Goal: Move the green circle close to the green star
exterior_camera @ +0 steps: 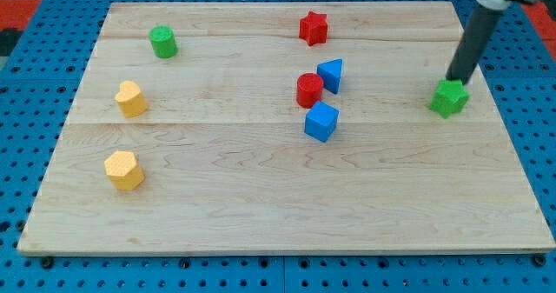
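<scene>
The green circle [162, 42] is a short green cylinder near the board's top left. The green star [449, 98] lies far from it, at the board's right side. My tip [453, 81] sits at the star's upper edge, touching it or very nearly so. The rod slants up to the view's top right. Most of the width of the board lies between the tip and the green circle.
A red star [313, 27] lies at top centre. A red cylinder [308, 90], a blue triangle [331, 74] and a blue cube [321, 121] cluster mid-board. Two yellow blocks [131, 98] [124, 169] lie at the left. The wooden board [278, 215] rests on blue pegboard.
</scene>
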